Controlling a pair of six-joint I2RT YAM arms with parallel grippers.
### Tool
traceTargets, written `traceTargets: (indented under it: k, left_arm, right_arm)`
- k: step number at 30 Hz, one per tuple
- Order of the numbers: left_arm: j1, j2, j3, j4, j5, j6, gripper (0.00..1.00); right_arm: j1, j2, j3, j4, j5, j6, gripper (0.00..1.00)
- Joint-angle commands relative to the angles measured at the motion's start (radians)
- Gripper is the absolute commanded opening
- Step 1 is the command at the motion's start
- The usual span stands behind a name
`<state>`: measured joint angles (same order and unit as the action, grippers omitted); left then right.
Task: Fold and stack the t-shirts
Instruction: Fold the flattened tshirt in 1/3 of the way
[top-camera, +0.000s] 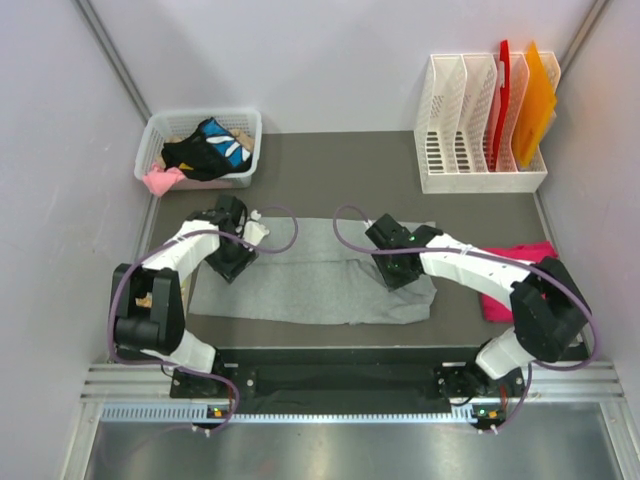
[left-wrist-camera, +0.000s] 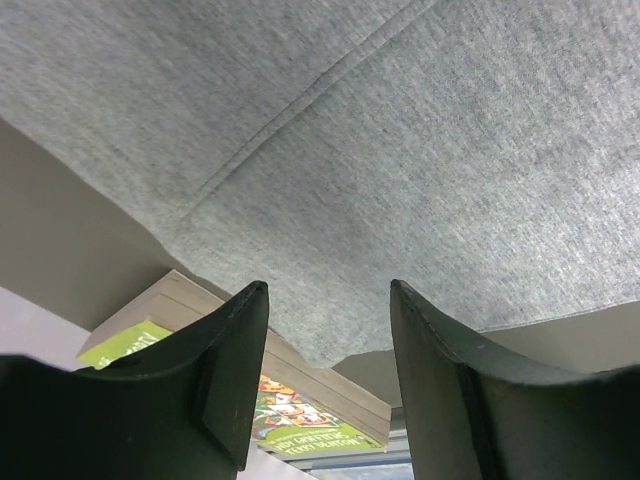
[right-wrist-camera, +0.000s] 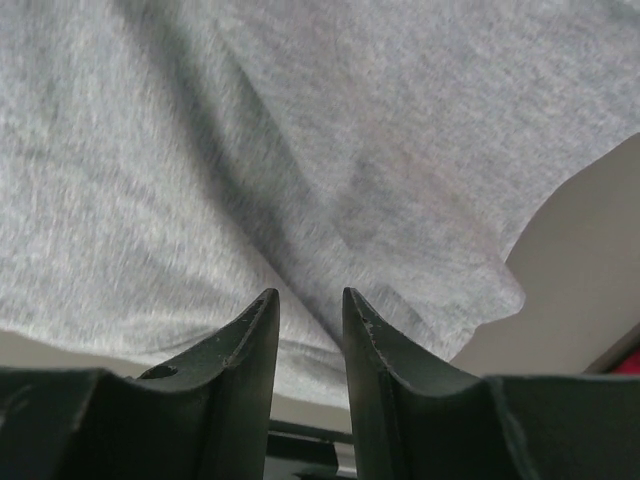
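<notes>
Grey t-shirt (top-camera: 310, 285) lies spread flat mid-frame, just past the arm bases. Left gripper (left-wrist-camera: 328, 300) hangs half open over its left end; right gripper (right-wrist-camera: 310, 300), jaws narrowly apart, over its right part. Pink t-shirt (top-camera: 497, 303) lies at middle right. Basket (top-camera: 150, 130) and file rack (top-camera: 470, 182) stand farthest back.

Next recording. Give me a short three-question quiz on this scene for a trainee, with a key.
1. True or false: the pink shirt lies stacked on the grey shirt.
2. The left tool is: A) open, over grey cloth; B) shut on the pink shirt; C) out of every view.
3. What holds the orange and red folders?
Key: 1 false, it lies apart, to the right of the grey shirt; 2 A; 3 the white rack at the far right of the table.
</notes>
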<state>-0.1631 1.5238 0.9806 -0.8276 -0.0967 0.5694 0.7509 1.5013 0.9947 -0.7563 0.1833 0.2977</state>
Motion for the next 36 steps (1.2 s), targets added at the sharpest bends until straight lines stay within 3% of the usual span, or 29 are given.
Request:
traceTargets:
  k: [1,20,23,27,36]
  left_arm:
    - [-0.001,0.003,-0.005,0.039,0.018,-0.022,0.57]
    - [-0.001,0.001,-0.042,0.039,0.046,-0.016,0.55]
    - [-0.001,0.007,-0.040,0.039,0.045,-0.019,0.55]
    - [-0.001,0.004,-0.045,0.036,0.038,-0.016,0.55]
    - [-0.001,0.013,-0.034,0.031,0.040,-0.028,0.55]
  right_arm:
    - [0.010,0.049,0.036,0.060,0.082,-0.040,0.33]
    - [-0.054,0.200,0.185,0.077,0.136,-0.115,0.28]
    - [-0.071,0.208,0.182,0.083,0.122,-0.114,0.24]
    - [-0.102,0.209,0.179,0.089,0.117,-0.117,0.08]
    - [-0.203,0.264,0.229,0.118,0.079,-0.115,0.09]
